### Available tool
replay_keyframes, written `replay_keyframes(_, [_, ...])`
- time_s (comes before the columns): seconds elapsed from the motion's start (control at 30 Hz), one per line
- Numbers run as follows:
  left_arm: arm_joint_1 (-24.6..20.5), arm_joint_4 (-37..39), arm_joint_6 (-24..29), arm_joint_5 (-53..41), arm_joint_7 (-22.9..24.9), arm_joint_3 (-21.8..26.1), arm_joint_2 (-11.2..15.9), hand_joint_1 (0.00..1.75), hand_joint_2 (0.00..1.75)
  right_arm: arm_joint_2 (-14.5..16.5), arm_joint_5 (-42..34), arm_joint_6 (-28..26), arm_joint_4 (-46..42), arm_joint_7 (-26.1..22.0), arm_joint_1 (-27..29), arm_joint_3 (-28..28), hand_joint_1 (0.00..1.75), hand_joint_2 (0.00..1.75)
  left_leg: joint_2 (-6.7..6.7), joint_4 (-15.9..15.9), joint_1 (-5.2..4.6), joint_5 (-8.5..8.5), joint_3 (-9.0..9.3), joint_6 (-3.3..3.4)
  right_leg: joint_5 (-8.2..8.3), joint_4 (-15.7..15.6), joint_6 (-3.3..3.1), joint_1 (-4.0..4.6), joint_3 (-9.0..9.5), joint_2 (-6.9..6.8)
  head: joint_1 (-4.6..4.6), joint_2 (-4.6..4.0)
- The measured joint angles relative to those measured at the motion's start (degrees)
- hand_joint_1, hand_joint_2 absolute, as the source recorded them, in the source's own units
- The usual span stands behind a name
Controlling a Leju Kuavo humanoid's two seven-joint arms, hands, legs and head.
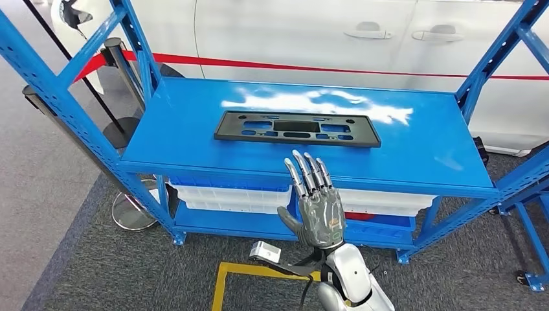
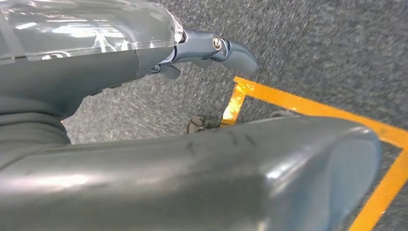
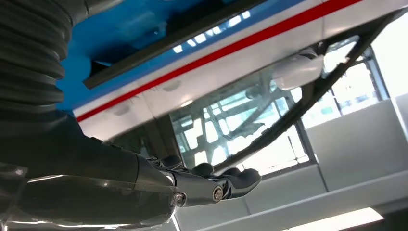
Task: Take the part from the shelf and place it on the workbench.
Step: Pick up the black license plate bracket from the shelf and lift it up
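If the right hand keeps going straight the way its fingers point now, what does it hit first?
Probably the black plastic part lying flat on the blue shelf. The right hand, fingers extended and holding nothing, points over the shelf's front edge toward it. Its height above the shelf is unclear, so it could instead meet that edge.

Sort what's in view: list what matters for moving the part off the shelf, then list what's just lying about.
Job:
- black part, flat on the shelf's top
- blue shelf
- right hand, open, short of the shelf edge, holding nothing

Lying about:
- white bins on the lower level
- white car behind
- stanchions
- yellow floor tape
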Motion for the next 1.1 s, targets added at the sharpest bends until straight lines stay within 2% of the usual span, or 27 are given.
replay_keyframes(0.07, [0.0,0.0,0.0,-0.2,0.1,-0.1,0.1,0.00,0.00,0.0,1.3,-0.1,1.5,1.1,-0.8,0.2,0.00,1.75,0.09,0.7,0.08,-0.69,-0.02,-0.64,-0.14,-0.5,-0.52,-0.33,0.57,0.12,-0.02,0.00])
replay_keyframes(0.1, [0.0,0.0,0.0,-0.3,0.1,-0.2,0.1,0.00,0.00,0.0,1.8,-0.2,2.3,1.5,-1.3,0.2,0.00,1.75,0.10,2.5,0.14,-1.58,-0.76,-0.96,-0.24,-0.8,-0.82,-0.53,0.97,0.12,-0.02,0.00])
replay_keyframes(0.13, [0.0,0.0,0.0,-0.4,0.1,-0.3,0.2,0.00,0.00,0.0,2.1,-0.2,3.0,1.9,-1.8,0.3,0.00,1.75,0.07,5.5,0.30,-2.87,-2.27,-1.26,-0.39,-0.9,-1.06,-0.60,1.36,0.06,-0.03,0.00])
replay_keyframes(0.2, [0.0,0.0,0.0,-0.6,0.2,-0.6,0.2,0.00,0.00,0.1,2.7,-0.4,4.8,2.6,-2.9,0.2,0.00,1.75,0.07,13.4,0.51,-5.57,-6.79,-1.80,-0.87,-1.0,-1.37,-0.58,1.90,0.00,-0.05,0.00])
replay_keyframes(0.23, [0.0,0.0,0.0,-0.7,0.2,-0.7,0.3,0.00,0.00,0.2,3.1,-0.4,5.6,3.0,-3.3,0.2,0.00,1.75,0.08,16.0,0.60,-5.83,-8.64,-1.99,-1.14,-1.0,-1.37,-0.57,2.21,0.04,-0.05,0.00])
replay_keyframes(0.27, [0.1,0.0,0.0,-0.8,0.3,-0.9,0.3,0.00,0.00,0.3,3.6,-0.5,6.4,3.4,-3.8,0.2,0.00,1.75,0.08,16.6,0.66,-4.95,-9.60,-2.12,-1.44,-1.0,-1.34,-0.58,2.58,0.13,-0.05,0.00])
replay_keyframes(0.3, [0.1,0.0,0.0,-0.8,0.3,-1.0,0.4,0.00,0.00,0.4,4.0,-0.5,7.1,3.7,-4.4,0.2,0.00,1.75,0.09,14.9,0.73,-2.89,-9.40,-2.17,-1.77,-1.0,-1.25,-0.61,3.05,0.27,-0.05,0.00])
replay_keyframes(0.37, [0.2,0.0,0.0,-0.9,0.5,-1.2,0.5,0.00,0.00,0.8,4.7,-0.5,8.6,4.3,-5.9,0.2,0.00,1.75,0.09,7.5,0.80,2.06,-6.84,-2.00,-2.51,-0.9,-0.85,-0.57,4.01,0.51,-0.05,0.00])
replay_keyframes(0.4, [0.2,0.0,0.0,-1.0,0.5,-1.2,0.6,0.00,0.00,1.0,5.1,-0.5,9.3,4.6,-6.7,0.1,0.00,1.75,0.05,4.1,0.74,3.47,-5.54,-1.71,-2.85,-0.8,-0.54,-0.46,4.26,0.61,-0.05,0.00])
replay_keyframes(0.43, [0.1,0.0,-0.1,-1.0,0.5,-1.3,0.6,0.00,0.00,1.1,5.5,-0.5,10.0,4.8,-7.6,0.0,0.00,1.75,0.01,2.0,0.65,4.01,-4.77,-1.34,-3.08,-0.8,-0.23,-0.34,4.33,0.64,-0.04,0.00])
replay_keyframes(0.47, [0.0,0.0,-0.1,-1.0,0.6,-1.4,0.6,0.00,0.00,1.4,5.9,-0.6,10.8,4.9,-8.4,-0.1,0.00,1.75,-0.04,1.2,0.52,3.76,-4.47,-0.90,-3.22,-0.8,0.09,-0.23,4.30,0.66,-0.04,0.00])
replay_keyframes(0.53, [-0.2,0.0,-0.3,-1.1,0.6,-1.6,0.6,0.00,0.00,1.8,6.4,-0.5,12.3,5.2,-9.8,-0.3,0.00,1.75,-0.08,0.8,0.51,3.54,-4.32,-0.04,-3.46,-0.9,0.69,-0.25,4.36,0.62,-0.03,0.00])
replay_keyframes(0.6, [-0.2,0.0,-0.6,-1.3,0.6,-1.7,0.6,0.00,0.00,2.1,6.8,-0.5,13.4,5.6,-11.1,-0.5,0.00,1.75,-0.06,0.3,0.66,3.40,-3.76,0.73,-4.57,1.1,1.26,-0.40,3.66,0.40,-0.03,0.00])
replay_keyframes(0.63, [-0.3,0.0,-0.8,-1.4,0.6,-1.8,0.7,0.00,0.00,2.2,6.9,-0.5,14.0,5.8,-11.6,-0.7,0.00,1.75,-0.04,0.1,0.71,3.30,-3.46,1.08,-5.74,3.8,1.48,-0.48,2.29,0.29,-0.02,0.00])
replay_keyframes(0.7, [-0.3,0.0,-1.1,-1.5,0.6,-2.0,0.8,0.00,0.00,2.2,7.1,-0.5,15.3,5.9,-12.3,-1.1,0.00,1.75,-0.05,0.1,0.59,2.91,-3.08,1.55,-8.43,11.5,1.72,-0.52,-2.25,0.16,-0.01,0.00])
replay_keyframes(0.73, [-0.3,0.0,-1.2,-1.6,0.6,-2.1,0.8,0.00,0.00,2.2,7.1,-0.5,15.8,6.0,-12.4,-1.2,0.00,1.75,-0.10,0.1,0.50,2.69,-2.84,1.67,-9.00,14.5,1.77,-0.53,-4.40,0.15,-0.01,0.00])
replay_keyframes(0.77, [-0.3,0.0,-1.2,-1.6,0.6,-2.2,0.8,0.00,0.00,2.2,7.1,-0.5,16.3,6.0,-12.4,-1.3,0.00,1.75,-0.18,0.1,0.43,2.41,-2.48,1.71,-8.40,15.7,1.72,-0.52,-5.66,0.15,-0.01,0.00])
replay_keyframes(0.8, [-0.3,0.0,-1.2,-1.6,0.6,-2.3,0.8,0.00,0.00,2.2,7.1,-0.5,16.6,6.0,-12.4,-1.4,0.00,1.75,-0.26,0.1,0.36,2.08,-1.99,1.69,-6.63,14.6,1.58,-0.50,-5.82,0.14,-0.01,0.00])
replay_keyframes(0.87, [-0.2,0.0,-1.4,-1.6,0.6,-2.4,0.8,0.00,0.00,2.2,7.1,-0.4,17.0,6.0,-12.5,-1.5,0.00,1.75,-0.36,0.1,0.26,1.32,-0.91,1.50,-1.35,7.5,0.93,-0.32,-3.44,0.10,-0.01,0.00])
replay_keyframes(0.9, [-0.3,0.0,-1.5,-1.6,0.6,-2.5,0.8,0.00,0.00,2.2,7.1,-0.3,17.3,6.1,-12.7,-1.6,0.00,1.75,-0.40,0.1,0.13,0.94,-0.51,1.27,0.35,4.0,0.58,-0.15,-2.01,0.05,-0.01,0.00])
replay_keyframes(0.93, [-0.3,0.0,-1.7,-1.6,0.6,-2.5,0.9,0.00,0.00,2.3,7.2,0.0,17.5,6.1,-12.8,-1.7,0.00,1.75,-0.43,0.1,0.06,0.64,-0.30,1.00,1.12,1.5,0.29,0.03,-1.02,0.00,-0.02,0.00])
replay_keyframes(0.97, [-0.4,0.0,-1.9,-1.6,0.6,-2.5,0.9,0.00,0.00,2.3,7.3,0.2,17.7,6.2,-13.0,-1.8,0.00,1.75,-0.43,0.1,0.01,0.40,-0.24,0.69,1.01,0.4,0.06,0.21,-0.58,0.00,-0.02,0.00])
replay_keyframes(1.07, [-0.5,0.0,-2.1,-1.5,0.3,-2.5,1.0,0.00,0.00,2.6,8.1,0.8,18.3,6.6,-13.2,-2.0,0.00,1.75,-0.25,0.2,-0.01,-0.26,0.09,-0.24,0.46,-0.4,-0.58,0.02,0.05,0.16,-0.04,0.00])
replay_keyframes(1.1, [-0.5,0.0,-2.1,-1.5,0.2,-2.5,1.1,0.00,0.00,2.8,8.5,0.9,18.5,6.7,-13.4,-2.1,0.00,1.75,-0.22,1.3,0.01,-0.94,-0.26,-0.51,0.38,-0.8,-0.89,-0.17,0.41,0.16,-0.04,0.00])
